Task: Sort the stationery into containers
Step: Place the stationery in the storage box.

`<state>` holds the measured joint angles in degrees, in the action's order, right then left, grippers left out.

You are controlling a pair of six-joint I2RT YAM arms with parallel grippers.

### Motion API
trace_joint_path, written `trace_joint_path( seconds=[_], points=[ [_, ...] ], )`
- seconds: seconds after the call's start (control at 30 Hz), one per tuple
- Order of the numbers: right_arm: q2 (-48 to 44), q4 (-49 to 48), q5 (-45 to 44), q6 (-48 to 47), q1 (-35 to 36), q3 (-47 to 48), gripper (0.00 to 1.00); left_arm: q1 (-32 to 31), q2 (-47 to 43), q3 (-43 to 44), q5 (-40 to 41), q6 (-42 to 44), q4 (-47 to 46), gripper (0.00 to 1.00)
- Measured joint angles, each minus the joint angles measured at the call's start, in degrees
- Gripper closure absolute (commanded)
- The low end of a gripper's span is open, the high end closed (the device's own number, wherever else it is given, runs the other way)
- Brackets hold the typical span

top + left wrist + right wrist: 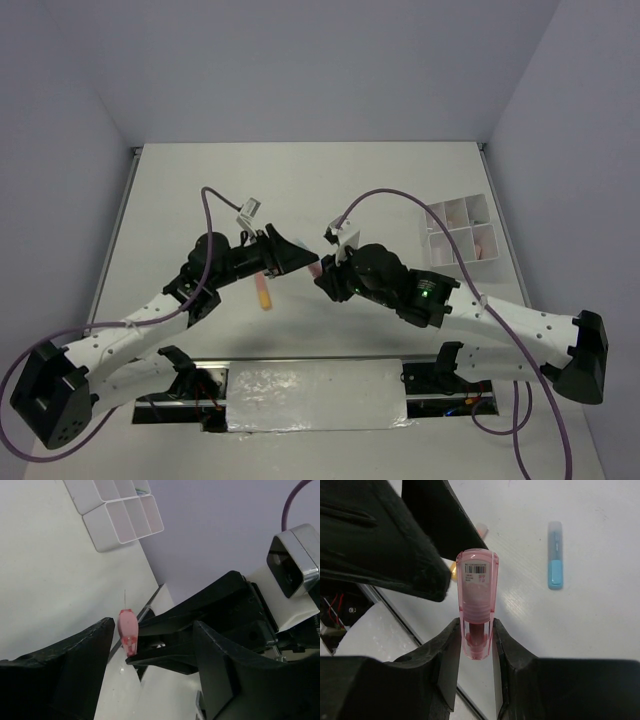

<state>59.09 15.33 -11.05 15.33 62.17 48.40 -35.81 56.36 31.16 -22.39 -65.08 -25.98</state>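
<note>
Right claw (476, 630): closed narrowly on one end of a stubby translucent pink marker (477, 587), which it holds raised above the white tabletop (590, 630). Left claw (152, 630): fingers spread wide, gripping nothing, tips just beside that marker. The white compartmented plastic tray (438, 250) sits well apart, far right. A stubby blue marker (555, 555) and a stubby orange marker (263, 292) lie on the tabletop.

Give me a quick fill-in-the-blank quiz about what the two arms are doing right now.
1. The marker held in the right gripper is coloured ___.
2. The left gripper has its jaws ___.
3. The white tray sits on the robot's ___ side of the table.
Missing words: pink, open, right.
</note>
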Motion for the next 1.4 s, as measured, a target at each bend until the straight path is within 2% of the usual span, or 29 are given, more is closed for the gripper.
trace_joint_path(
  seconds=[0.17,0.2,0.27,0.3,0.37,0.4,0.47,0.5,0.57,0.6,0.7,0.87,1.07,1.2,1.4],
  points=[
    [-1.3,0.4,-0.8,0.0,0.3,0.0,0.76,-2.3,2.8,2.6,1.0,0.6,-0.2,0.42],
    [-1.7,0.5,-1.0,0.0,0.3,0.0,0.76,-2.6,3.3,3.0,1.2,0.7,0.0,0.54],
    [-2.5,0.7,-1.2,0.0,0.3,0.0,0.76,-3.1,4.3,3.4,1.6,1.2,0.1,0.63],
    [-2.8,0.9,-1.2,0.0,0.3,0.0,0.76,-3.3,4.9,3.7,1.7,1.8,0.3,0.76],
    [-3.1,1.7,-1.9,0.0,0.3,0.0,0.76,-3.6,6.1,4.5,2.2,2.7,1.3,0.86],
    [-3.2,2.2,-2.2,0.0,0.3,0.0,0.74,-3.9,6.6,5.1,2.3,3.4,1.9,0.98],
    [-3.5,2.8,-2.6,0.0,0.3,0.0,0.66,-4.5,7.4,6.4,2.6,4.4,3.5,1.0],
    [-3.8,3.1,-2.7,0.2,0.3,0.0,0.42,-4.7,7.6,7.1,2.8,5.0,4.1,1.0],
    [-4.9,3.1,-2.6,0.8,0.3,-0.1,0.1,-5.4,8.1,8.4,2.9,6.2,4.9,1.0],
    [-5.7,3.2,-2.7,1.3,0.5,-0.1,0.0,-6.1,8.4,9.4,3.2,7.3,5.4,1.0],
    [-9.2,7.3,-6.9,3.9,0.6,0.5,0.0,-8.5,10.2,13.7,6.5,13.0,7.8,1.0],
    [-14.3,28.3,-23.6,18.1,0.2,10.6,0.0,-11.6,18.0,22.7,15.0,19.3,7.8,1.0],
    [-23.6,46.2,-38.1,30.2,-0.1,20.7,0.0,-15.5,36.6,35.7,23.5,19.6,2.4,1.0],
    [-25.9,52.5,-41.7,32.7,-0.2,24.1,0.0,-19.4,49.9,46.7,27.3,19.3,-0.5,1.0],
    [-24.8,57.8,-42.1,32.9,-0.2,26.0,0.0,-22.1,64.9,64.7,28.7,19.9,1.3,1.0]
  ],
)
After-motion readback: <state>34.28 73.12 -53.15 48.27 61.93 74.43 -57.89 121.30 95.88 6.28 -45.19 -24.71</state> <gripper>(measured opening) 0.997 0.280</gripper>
